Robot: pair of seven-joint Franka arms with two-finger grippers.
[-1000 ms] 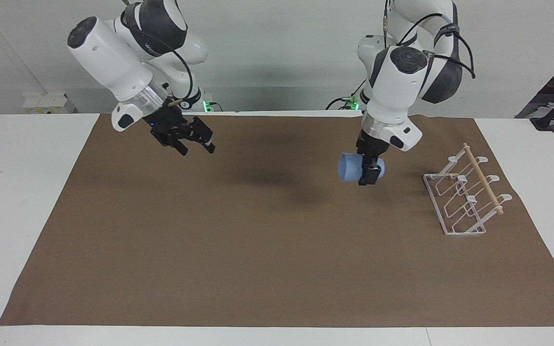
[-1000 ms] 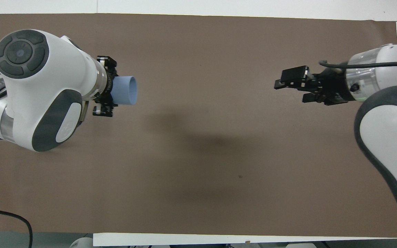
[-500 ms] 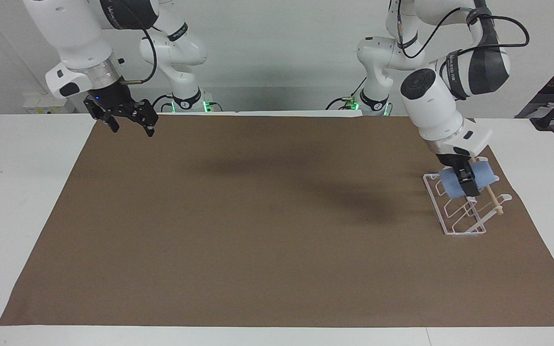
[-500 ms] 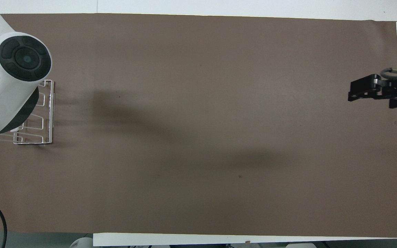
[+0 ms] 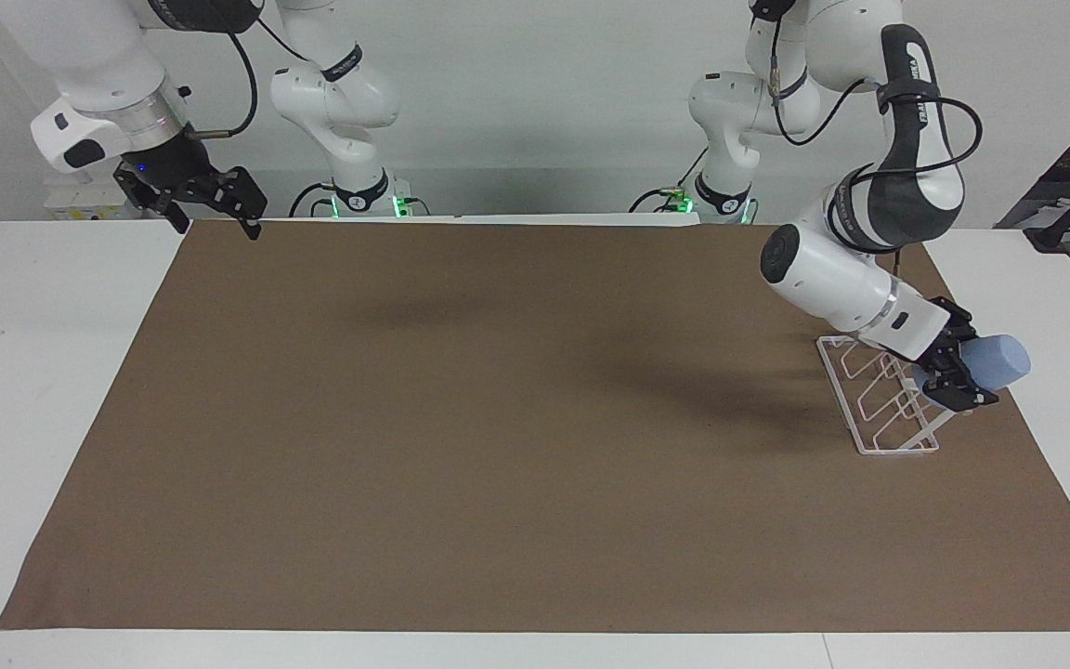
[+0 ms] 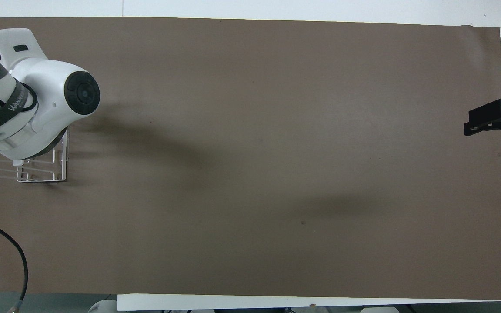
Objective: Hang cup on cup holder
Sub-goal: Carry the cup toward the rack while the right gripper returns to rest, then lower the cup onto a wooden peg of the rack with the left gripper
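One brown mat (image 5: 498, 446), white table (image 5: 33, 372).

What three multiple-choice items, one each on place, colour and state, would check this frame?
1. Where is the cup?
A. flat on the brown mat
B. in the left gripper, over the cup holder
C. in the right gripper

2. What colour is the cup?
A. red
B. light blue
C. green

3. How is the right gripper?
A. open and empty
B. shut on the cup
C. shut on the rack

Key: B, the left gripper's fingers clamp it above the wire rack; B, its side shows pale blue; A, its fingers stand apart with nothing between.
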